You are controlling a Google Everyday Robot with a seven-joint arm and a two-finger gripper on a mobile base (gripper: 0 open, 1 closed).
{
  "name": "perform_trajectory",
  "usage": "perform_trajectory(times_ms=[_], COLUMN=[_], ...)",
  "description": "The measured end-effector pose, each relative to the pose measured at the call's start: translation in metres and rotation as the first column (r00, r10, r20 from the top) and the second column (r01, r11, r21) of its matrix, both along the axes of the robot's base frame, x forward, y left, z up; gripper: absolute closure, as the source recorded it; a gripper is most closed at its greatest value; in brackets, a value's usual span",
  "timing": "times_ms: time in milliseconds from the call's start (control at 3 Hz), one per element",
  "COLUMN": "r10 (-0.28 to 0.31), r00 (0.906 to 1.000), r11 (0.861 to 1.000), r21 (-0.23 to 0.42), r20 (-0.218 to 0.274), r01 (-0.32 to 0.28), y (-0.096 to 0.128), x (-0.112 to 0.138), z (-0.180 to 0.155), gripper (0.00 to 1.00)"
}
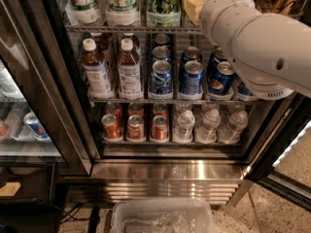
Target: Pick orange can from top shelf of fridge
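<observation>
Top shelf point(131, 28): orange can point(192, 6) (pincer partly behind arm point(257, 38))

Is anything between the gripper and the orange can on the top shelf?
Nothing visible does. The orange can stands on the top shelf; the gripper is partly in view, partly hidden by the white arm next to it.

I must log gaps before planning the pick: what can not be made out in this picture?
- Gripper: only partly in view, the rest behind the white arm, camera view.
- Top shelf: its containers cut off by the upper edge.
- Orange can: cannot be identified; the arm covers the shelf's right part.
</observation>
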State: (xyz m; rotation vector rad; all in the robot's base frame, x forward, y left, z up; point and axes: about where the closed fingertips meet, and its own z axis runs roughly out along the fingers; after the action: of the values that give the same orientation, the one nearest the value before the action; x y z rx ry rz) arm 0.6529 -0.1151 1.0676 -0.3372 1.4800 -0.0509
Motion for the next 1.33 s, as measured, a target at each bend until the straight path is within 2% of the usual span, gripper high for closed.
perform_trajectory(times_ms=[333,667,1000,1333], r10=[0.0,0.0,0.007,-0.011], r00=[1.0,1.0,0.9995,0.9919], r11=[1.0,1.0,1.0,0.997], r21=[0.0,0.0,0.024,0.072], r20=[0.0,0.0,0.031,0.126], r01=[0.0,0.0,-0.007,0.002], y=[0.0,0.0,0.003,-0.011], x=[0.0,0.0,-0.002,-0.014], z=[0.0,0.0,0.018,0.066], gripper=[1.0,1.0,1.0,1.0])
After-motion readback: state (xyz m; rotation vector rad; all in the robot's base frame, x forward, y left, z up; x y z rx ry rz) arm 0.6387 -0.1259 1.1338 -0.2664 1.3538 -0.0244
